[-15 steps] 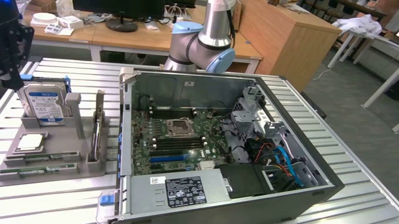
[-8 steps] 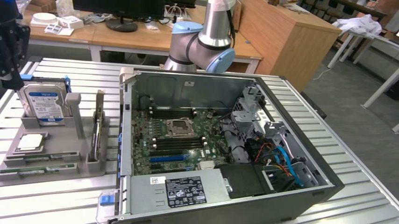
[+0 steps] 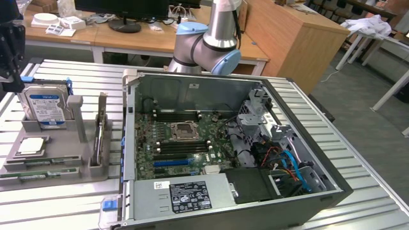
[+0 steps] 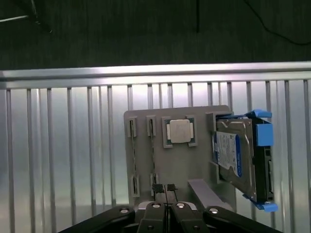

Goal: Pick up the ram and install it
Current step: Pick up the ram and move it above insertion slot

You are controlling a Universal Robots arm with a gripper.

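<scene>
Two ram sticks (image 3: 39,165), thin green strips, stand on edge in the slots of a grey holder (image 3: 64,143) at the exterior view's left. In the wrist view both ram sticks show edge-on as thin lines in the holder (image 4: 199,165). My gripper (image 4: 165,188) hangs high above the holder, fingers shut together with nothing between them, close to the line of one stick's slot. In the exterior view the gripper (image 3: 8,86) is the dark shape at the far left edge. The open computer case (image 3: 332,187) with its motherboard (image 3: 182,143) lies in the middle.
On the holder also sit a silver, blue-labelled hard drive (image 3: 46,108) (image 4: 235,155) and a square processor chip (image 4: 180,131) (image 3: 32,146). The slatted metal table (image 3: 70,72) ends in a rail (image 4: 146,72). The arm's base (image 3: 211,43) stands behind the case.
</scene>
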